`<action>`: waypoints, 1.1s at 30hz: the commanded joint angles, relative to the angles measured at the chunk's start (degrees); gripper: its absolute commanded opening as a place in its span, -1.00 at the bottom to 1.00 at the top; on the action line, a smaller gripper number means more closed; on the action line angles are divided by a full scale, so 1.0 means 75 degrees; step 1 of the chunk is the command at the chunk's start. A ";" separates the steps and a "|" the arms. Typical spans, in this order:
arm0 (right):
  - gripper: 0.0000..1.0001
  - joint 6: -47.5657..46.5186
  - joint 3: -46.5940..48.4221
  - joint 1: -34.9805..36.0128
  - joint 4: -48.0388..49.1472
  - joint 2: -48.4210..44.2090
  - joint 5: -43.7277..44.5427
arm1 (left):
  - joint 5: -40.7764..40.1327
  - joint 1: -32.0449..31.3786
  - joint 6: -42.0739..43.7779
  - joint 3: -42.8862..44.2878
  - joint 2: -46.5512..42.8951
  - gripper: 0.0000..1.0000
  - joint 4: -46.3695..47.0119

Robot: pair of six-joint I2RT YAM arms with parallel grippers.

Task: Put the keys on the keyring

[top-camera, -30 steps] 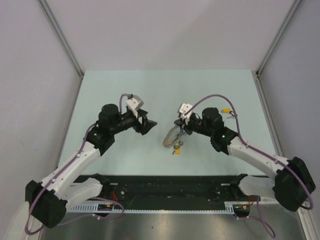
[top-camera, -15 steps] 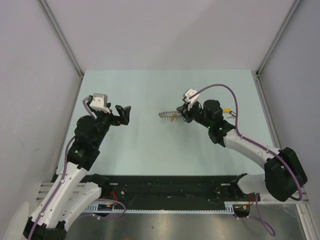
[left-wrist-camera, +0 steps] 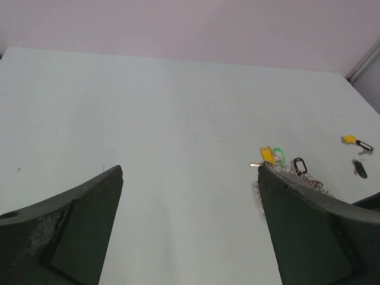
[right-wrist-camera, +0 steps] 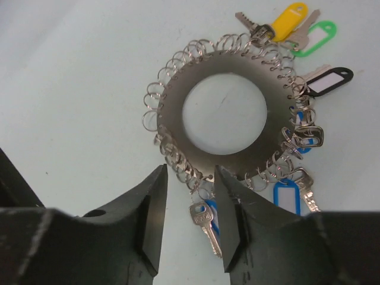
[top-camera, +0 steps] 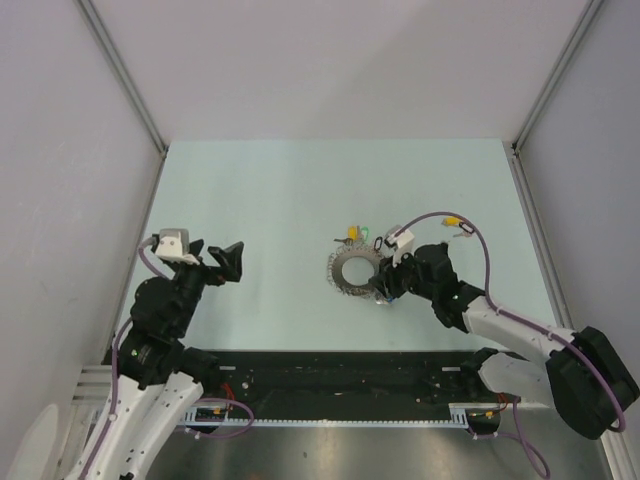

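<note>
Big silver-grey metal keyring [right-wrist-camera: 178, 98] w/ a ribbed, chain-like edge lay flat on the pale table [top-camera: 280, 190], centre-right. Small metal keys [right-wrist-camera: 205, 222] w/ yellow, green, black & blue plastic tags clustered at its rim. R gripper [right-wrist-camera: 190, 178] sat at the ring's near edge, jaws slightly apart, clamping nothing. L gripper [left-wrist-camera: 190, 172] was well off to the left, jaws wide apart.

The keyring [top-camera: 337, 272] is being borne flat by the table [top-camera: 250, 180], fringed by keys [right-wrist-camera: 205, 224], and bordered near-right by the right gripper [top-camera: 385, 290].
</note>
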 commanded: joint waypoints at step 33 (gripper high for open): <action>0.99 -0.0933 0.2384 -0.0346 -0.5391 -0.7685 0.5855 | -0.1611 0.0056 -0.0207 -0.0039 -0.2060 1.00 -0.1285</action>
